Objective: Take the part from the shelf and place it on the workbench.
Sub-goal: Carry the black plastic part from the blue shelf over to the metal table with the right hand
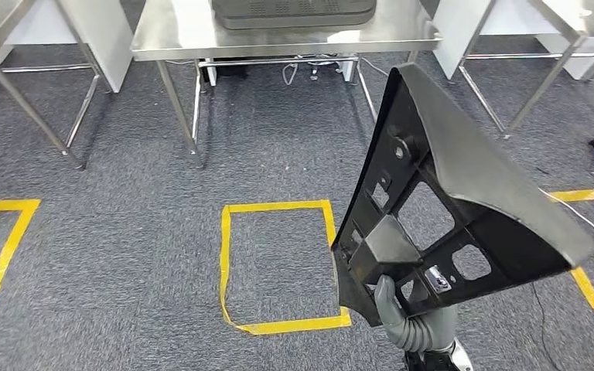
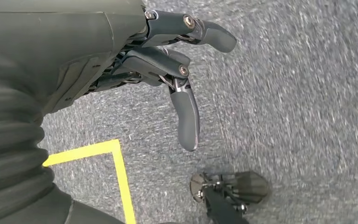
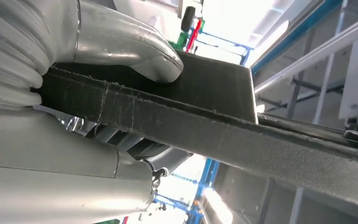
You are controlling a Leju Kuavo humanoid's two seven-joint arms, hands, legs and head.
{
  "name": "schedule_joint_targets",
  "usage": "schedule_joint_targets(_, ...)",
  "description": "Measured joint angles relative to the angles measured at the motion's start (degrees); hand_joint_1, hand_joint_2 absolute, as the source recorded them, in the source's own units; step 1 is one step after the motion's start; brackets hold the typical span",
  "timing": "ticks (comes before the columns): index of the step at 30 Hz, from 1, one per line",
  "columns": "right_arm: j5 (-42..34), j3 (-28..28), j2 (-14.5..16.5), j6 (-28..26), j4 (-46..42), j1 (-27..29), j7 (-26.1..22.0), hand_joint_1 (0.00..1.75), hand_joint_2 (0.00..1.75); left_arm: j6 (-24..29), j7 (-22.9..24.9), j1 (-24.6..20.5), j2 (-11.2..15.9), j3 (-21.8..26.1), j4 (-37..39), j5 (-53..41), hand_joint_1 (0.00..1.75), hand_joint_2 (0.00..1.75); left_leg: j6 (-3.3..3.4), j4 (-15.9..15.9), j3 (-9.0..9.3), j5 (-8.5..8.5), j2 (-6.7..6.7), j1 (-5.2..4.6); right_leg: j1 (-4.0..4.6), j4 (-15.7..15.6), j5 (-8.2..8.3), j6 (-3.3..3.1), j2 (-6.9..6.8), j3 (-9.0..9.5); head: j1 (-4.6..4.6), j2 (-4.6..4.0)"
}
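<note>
The right hand (image 1: 416,325) grips the big black part (image 1: 441,193) at its lower end, holding it up at the right of the frame. The left hand (image 2: 168,70) holds nothing, fingers apart, above the grey floor (image 1: 124,232). A desk (image 1: 186,35) stands at the top.

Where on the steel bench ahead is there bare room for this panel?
The workbench is bare on its left quarter and along its front edge, bordered by the dark ribbed tray sitting centre-back. Right of the tray a narrower strip stays free up to the bench's right end. The part, held up by the right hand, leaves that corner in view, but favour the left.
</note>
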Motion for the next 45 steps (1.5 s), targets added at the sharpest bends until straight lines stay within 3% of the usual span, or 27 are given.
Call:
schedule_joint_targets(1, 0.0, 0.0, 0.0, 0.0, 0.1, 0.0, 0.0, 1.75, 1.75, 0.0, -0.1, 0.0, 0.0, 0.0, 0.0, 0.0, 0.0, 1.75, 0.0, 0.0, 0.01, 0.01, -0.46, 0.0, -0.03, -0.2, 0.6, 0.4, 0.07, -0.26, 0.02, 0.0)
schedule_joint_targets(2, 0.0, 0.0, -0.1, 0.1, 0.1, 0.0, 0.1, 1.75, 1.75, 0.0, -0.2, 0.0, -0.1, 0.0, 0.0, 0.0, 0.0, 1.75, -0.03, 0.0, 0.05, 0.03, -0.84, 0.03, -0.1, -2.6, 2.02, 0.91, 0.09, 0.65, 0.02, 0.0)
schedule_joint_targets(4, 0.1, 0.0, -0.1, 0.2, 0.2, 0.0, 0.4, 1.75, 1.75, 0.0, -0.8, 0.1, -0.2, 0.0, 0.0, 0.0, 0.0, 1.75, -0.29, 0.1, 0.12, 0.08, -1.47, -0.06, -0.22, -10.7, 5.51, 1.54, 0.32, 4.12, 0.05, 0.0)
schedule_joint_targets(6, 0.3, 0.0, -0.1, 0.3, 0.2, 0.1, 0.6, 1.75, 1.75, 0.0, -1.5, 0.1, -0.2, 0.0, 0.0, 0.0, 0.0, 1.75, -0.49, 0.2, 0.09, -0.06, -1.79, -0.33, -0.3, -15.4, 7.35, 1.16, 0.53, 6.15, -0.02, 0.0)
schedule_joint_targets(7, 0.4, 0.0, -0.2, 0.3, 0.3, 0.1, 0.7, 1.75, 1.75, 0.0, -1.7, 0.1, -0.1, 0.0, 0.0, 0.0, 0.0, 1.75, -0.27, 0.3, 0.05, -0.11, -1.82, -0.47, -0.24, -15.7, 7.56, 0.83, 0.55, 6.27, -0.06, 0.0)
schedule_joint_targets(10, 0.9, -0.1, -0.2, 0.2, 0.6, 0.2, 1.1, 1.75, 1.75, -0.2, -2.0, 0.2, -0.1, 0.0, 0.0, 0.0, 0.0, 1.75, 0.47, 0.1, 0.14, 0.15, -1.7, -0.42, -0.08, -15.8, 7.84, 0.4, 0.54, 6.45, -0.07, 0.0)
schedule_joint_targets(16, 2.5, -0.1, -0.2, -1.0, 1.2, 0.2, 1.5, 1.75, 1.75, -1.1, -1.1, 0.2, -0.1, -0.1, 0.0, -0.1, 0.0, 1.75, -0.15, -0.5, 0.45, 0.53, -1.61, -0.33, 0.09, -15.7, 7.89, 0.25, 0.56, 6.4, -0.08, 0.0)
schedule_joint_targets(21, 3.0, -0.1, -0.2, -1.4, 1.4, 0.2, 1.8, 1.75, 1.75, -1.3, -0.4, 0.2, -0.1, -0.2, 0.0, -0.1, 0.0, 1.75, -1.28, -0.6, 0.42, 0.46, -1.6, -0.27, 0.13, -15.7, 7.79, 0.11, 0.56, 6.37, -0.05, 0.0)
schedule_joint_targets(39, 2.9, -0.1, -0.2, -1.9, 2.6, -0.6, 2.9, 1.75, 1.75, -1.1, -0.4, 0.2, -0.1, -0.5, 0.0, -0.1, 0.0, 1.75, -1.28, -0.6, 0.38, 0.48, -1.61, -0.82, -0.41, -15.7, 7.85, 0.18, 0.55, 6.36, -0.05, 0.0)
schedule_joint_targets(42, 2.9, -0.1, -0.2, -2.0, 2.5, -0.6, 3.0, 1.75, 1.75, -1.1, -0.3, 0.2, 0.0, -0.6, 0.0, -0.1, 0.0, 1.75, -0.52, -0.5, 0.34, 0.27, -1.62, -0.98, -0.73, -16.2, 8.01, 0.55, 0.55, 6.5, -0.08, 0.0)
schedule_joint_targets(45, 2.8, -0.1, -0.2, -2.1, 2.5, -0.6, 3.0, 1.75, 1.75, -0.9, 0.1, 0.1, -0.1, -0.8, 0.0, -0.1, 0.0, 1.75, 0.49, -2.7, 1.61, 1.13, -1.46, -0.24, -0.4, -14.6, 7.13, 0.64, 0.49, 5.73, -0.03, 0.0)
